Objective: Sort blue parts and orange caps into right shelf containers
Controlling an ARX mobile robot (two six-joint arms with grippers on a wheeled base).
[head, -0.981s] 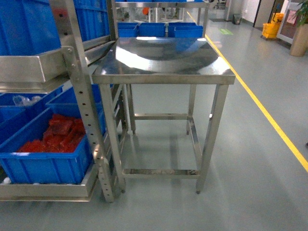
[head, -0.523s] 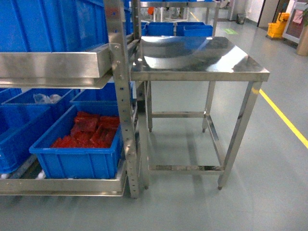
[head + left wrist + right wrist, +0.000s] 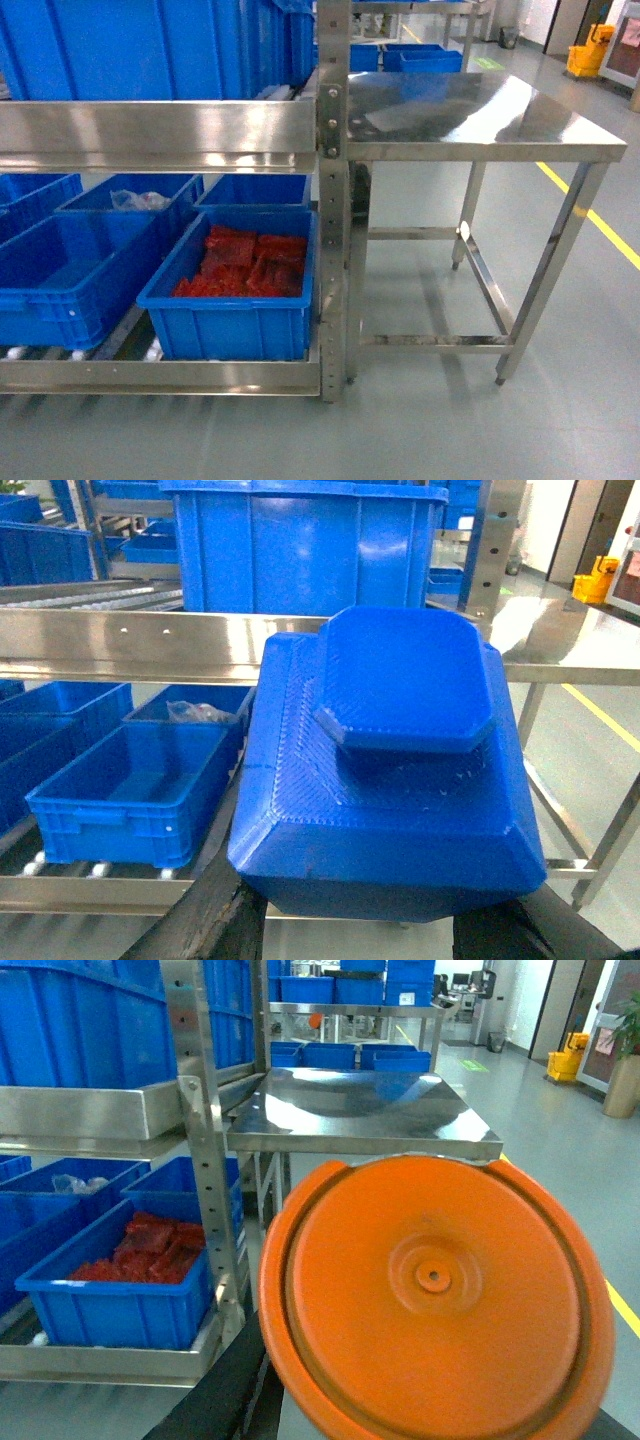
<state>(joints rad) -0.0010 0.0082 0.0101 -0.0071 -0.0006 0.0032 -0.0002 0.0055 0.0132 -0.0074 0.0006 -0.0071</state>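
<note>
A large blue part [image 3: 390, 780] with a stepped, faceted top fills the left wrist view; my left gripper [image 3: 370, 930] is shut on it, its dark fingers [image 3: 225, 920] showing under both lower corners. In the right wrist view my right gripper [image 3: 420, 1425] is shut on a round orange cap [image 3: 435, 1290] that faces the camera. The shelf [image 3: 160, 125] stands on the left of the head view, with blue containers [image 3: 65, 285] on its lower roller track. Neither gripper shows in the head view.
One lower container [image 3: 240, 325] holds red bagged items, and a big blue crate [image 3: 300, 545] sits on the upper level. A plain steel table [image 3: 500, 125] stands right of the shelf upright [image 3: 333, 200]. A yellow floor line [image 3: 600, 225] runs at far right.
The head view has swung left: the shelf and its crates have slid right and fill more of the frame, and the steel table has shifted to the right side.
</note>
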